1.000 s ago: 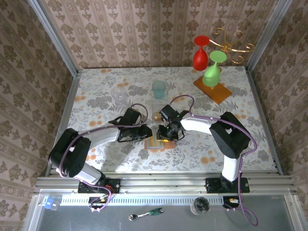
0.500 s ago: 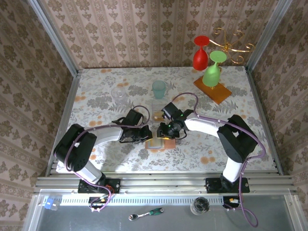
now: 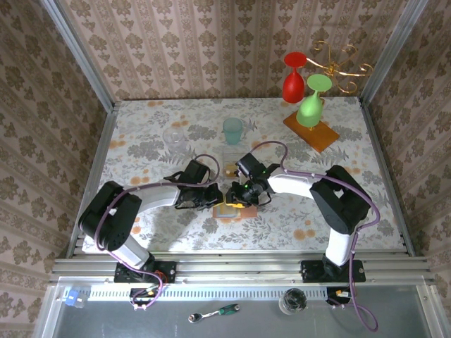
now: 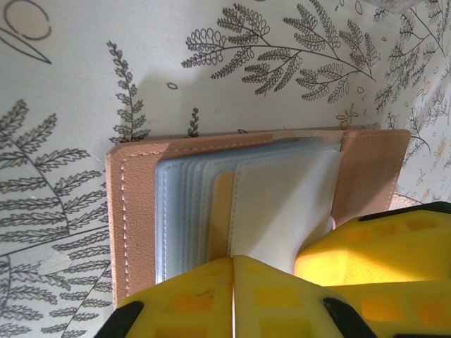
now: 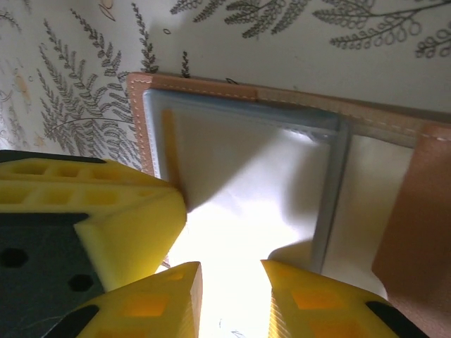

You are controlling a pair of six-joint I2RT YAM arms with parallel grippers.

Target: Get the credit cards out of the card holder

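Both tend the card holder (image 4: pixel 134 204): left gripper (image 4: pixel 232 266) pressed together, likely pinning its edge, right gripper (image 5: pixel 230 274) slightly spread over its pockets (image 5: pixel 246 169).

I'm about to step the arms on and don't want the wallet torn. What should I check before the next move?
1. Card holder lies open on the table: ok.
2. Left gripper shut at the plastic sleeves: ok.
3. A sleeve actually pinched in it: cannot tell.
4. Right gripper closed on a card: not ok, jaws apart.
5. Orange card out of its sleeve: not ok, it sits inside.
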